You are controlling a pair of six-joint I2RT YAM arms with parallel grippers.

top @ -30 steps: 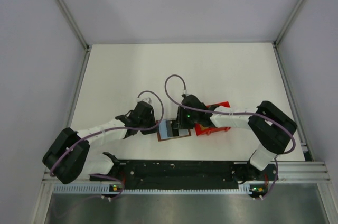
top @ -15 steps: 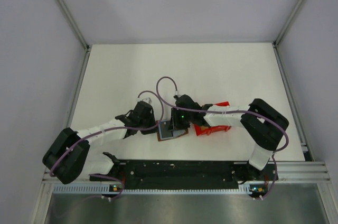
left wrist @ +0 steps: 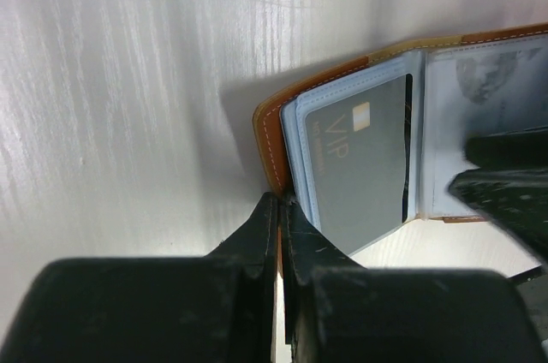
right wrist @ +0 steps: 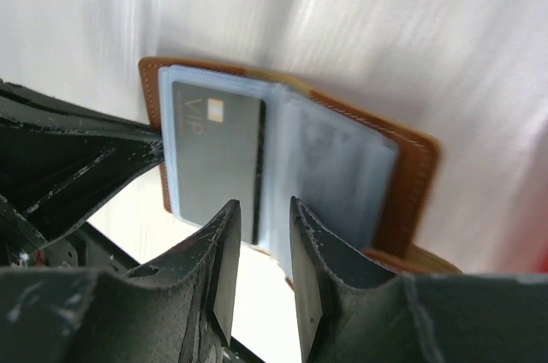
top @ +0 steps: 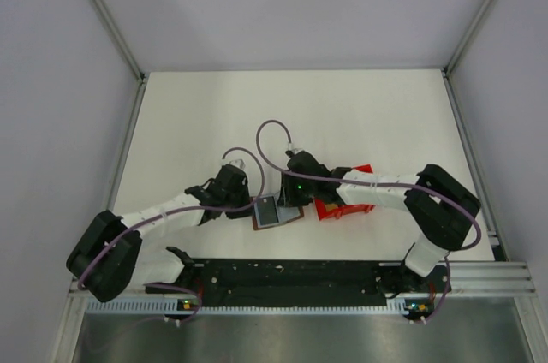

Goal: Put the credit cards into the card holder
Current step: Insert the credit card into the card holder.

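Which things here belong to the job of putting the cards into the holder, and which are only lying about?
Belong to the job:
- card holder, lying open
- grey card, in one of its sleeves
- left gripper, shut on the holder's edge
- right gripper, open over the holder
- red box, beside the holder

Only lying about:
- nothing

My small red plastic open box (top: 336,211) sits on my white table top (top: 342,115), four o'clock of centre; a black mounting plate (top: 291,273) spans six o'clock.
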